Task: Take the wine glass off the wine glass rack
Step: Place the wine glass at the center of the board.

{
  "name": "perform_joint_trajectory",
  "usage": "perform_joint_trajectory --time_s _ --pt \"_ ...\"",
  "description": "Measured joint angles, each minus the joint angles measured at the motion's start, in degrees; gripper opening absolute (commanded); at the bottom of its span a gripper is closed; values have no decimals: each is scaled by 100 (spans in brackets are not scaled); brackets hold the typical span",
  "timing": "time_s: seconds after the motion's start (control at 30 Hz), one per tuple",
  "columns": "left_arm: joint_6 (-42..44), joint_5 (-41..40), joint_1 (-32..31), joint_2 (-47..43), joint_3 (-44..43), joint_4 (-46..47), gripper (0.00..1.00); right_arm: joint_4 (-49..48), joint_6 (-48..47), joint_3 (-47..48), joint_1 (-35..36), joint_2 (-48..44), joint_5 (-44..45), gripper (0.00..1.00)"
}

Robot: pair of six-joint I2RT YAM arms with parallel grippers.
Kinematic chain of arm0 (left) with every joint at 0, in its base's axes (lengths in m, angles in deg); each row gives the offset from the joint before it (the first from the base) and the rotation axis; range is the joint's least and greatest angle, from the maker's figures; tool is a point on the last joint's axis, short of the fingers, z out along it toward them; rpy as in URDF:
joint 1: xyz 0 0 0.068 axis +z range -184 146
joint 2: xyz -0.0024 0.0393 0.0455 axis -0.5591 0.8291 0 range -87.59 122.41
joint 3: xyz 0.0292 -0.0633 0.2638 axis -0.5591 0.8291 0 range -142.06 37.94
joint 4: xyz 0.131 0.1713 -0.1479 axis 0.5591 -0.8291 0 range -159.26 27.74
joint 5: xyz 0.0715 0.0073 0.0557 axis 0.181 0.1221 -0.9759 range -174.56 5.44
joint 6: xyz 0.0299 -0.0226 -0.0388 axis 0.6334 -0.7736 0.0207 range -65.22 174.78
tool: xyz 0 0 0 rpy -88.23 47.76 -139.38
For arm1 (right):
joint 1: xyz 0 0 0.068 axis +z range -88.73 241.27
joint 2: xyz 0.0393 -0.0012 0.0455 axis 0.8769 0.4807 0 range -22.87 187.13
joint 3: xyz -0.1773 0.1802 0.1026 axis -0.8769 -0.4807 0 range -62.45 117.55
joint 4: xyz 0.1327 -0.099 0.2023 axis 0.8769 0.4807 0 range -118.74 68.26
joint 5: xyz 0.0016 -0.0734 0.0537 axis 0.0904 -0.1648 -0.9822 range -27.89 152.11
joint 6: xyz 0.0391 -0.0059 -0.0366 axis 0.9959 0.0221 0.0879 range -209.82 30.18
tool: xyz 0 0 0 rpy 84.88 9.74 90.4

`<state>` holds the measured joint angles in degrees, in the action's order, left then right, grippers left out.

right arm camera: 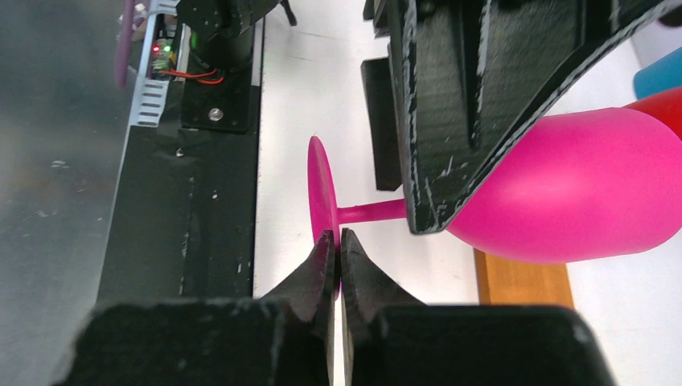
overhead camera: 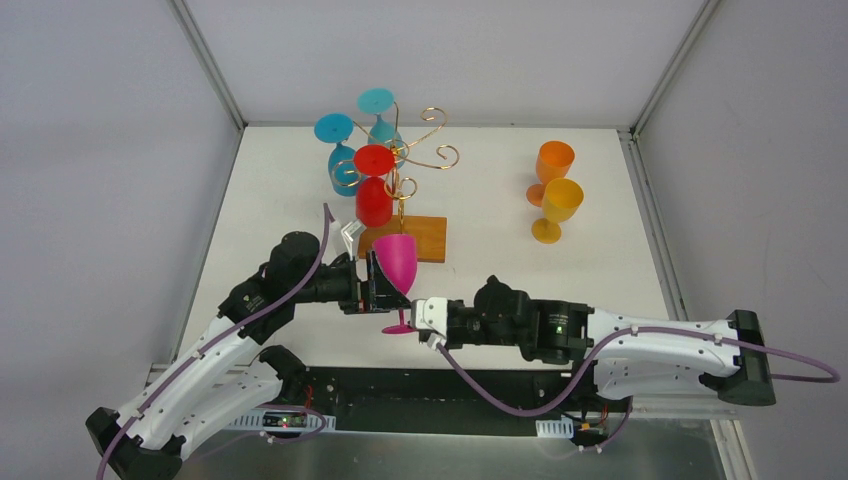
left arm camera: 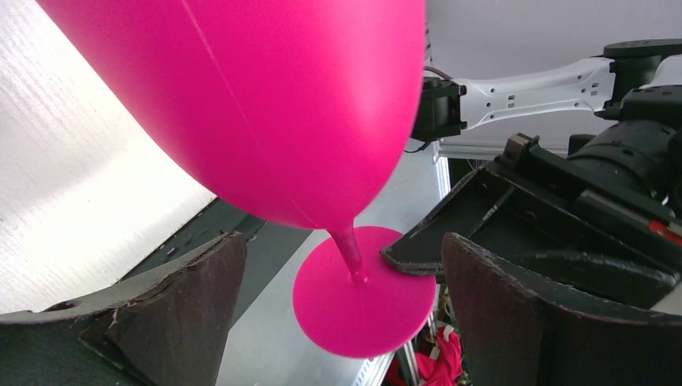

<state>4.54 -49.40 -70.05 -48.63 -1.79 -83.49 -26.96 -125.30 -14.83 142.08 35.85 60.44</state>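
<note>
Flanking the pink wine glass [overhead camera: 397, 262], left fingers [left arm camera: 185, 322] stand apart.

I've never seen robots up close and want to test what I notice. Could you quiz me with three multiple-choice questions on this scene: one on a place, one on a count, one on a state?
1. Where is the pink wine glass?
A. Off the wine glass rack, between the left gripper and the right gripper.
B. Hanging upside down from a hook.
C. Lying on its side at the far right.

2. How many glasses hang on the wine glass rack?
A. One.
B. Five.
C. Three.

3. How do the right gripper's fingers stand?
A. Wide open.
B. Shut at the pink wine glass's foot.
C. Out of sight in every view.

Answers: A, the top view shows it in front of the rack, between the arms. C, two blue glasses and one red glass hang there. B, the right wrist view shows the fingers together at the foot's rim.
</note>
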Motion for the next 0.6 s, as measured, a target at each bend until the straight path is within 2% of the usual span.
perform_joint_trajectory --time_s 0.13,0.37,0.6 --pt "-9 -61 0 -13 59 4 86 -267 -120 4 90 111 295 0" --pt "-31 -127 0 -44 133 9 64 -511 -168 70 129 208 503 0" --pt "-31 -203 0 -76 179 61 51 -592 -160 98 192 216 527 0"
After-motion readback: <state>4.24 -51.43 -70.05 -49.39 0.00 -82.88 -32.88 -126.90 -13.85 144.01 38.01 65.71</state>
